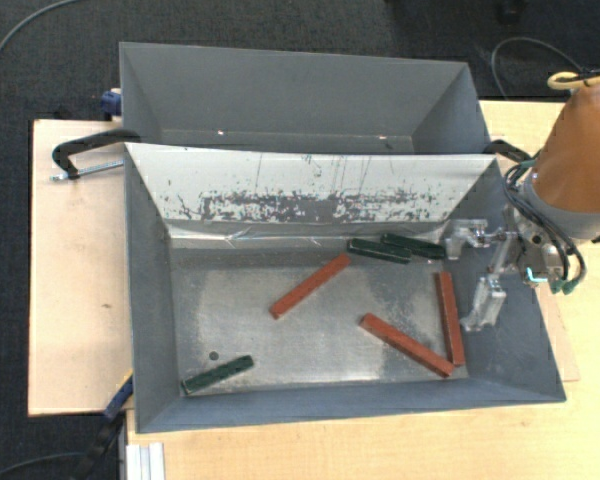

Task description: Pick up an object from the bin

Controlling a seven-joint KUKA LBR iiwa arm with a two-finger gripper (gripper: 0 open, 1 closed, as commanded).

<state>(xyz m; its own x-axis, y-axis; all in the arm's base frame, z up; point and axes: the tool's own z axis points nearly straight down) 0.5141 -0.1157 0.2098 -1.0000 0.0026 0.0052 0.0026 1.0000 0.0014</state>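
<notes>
My gripper [470,278] hangs at the bin's right side, above the sloping right wall. Its two metal fingers stand apart, so it is open with nothing gripped. One fingertip [462,237] is near the right end of a dark green stick [392,250] lying by the back wall. The other fingertip [479,316] is just right of a red stick [449,318] that lies lengthwise along the right wall. A second red stick [405,345] lies slanted on the floor, its lower end meeting the first one's.
A third red stick [309,286] lies slanted in the middle of the floor. A green stick [218,373] rests in the front left corner. The arm with its orange cover and cables stands over the right rim.
</notes>
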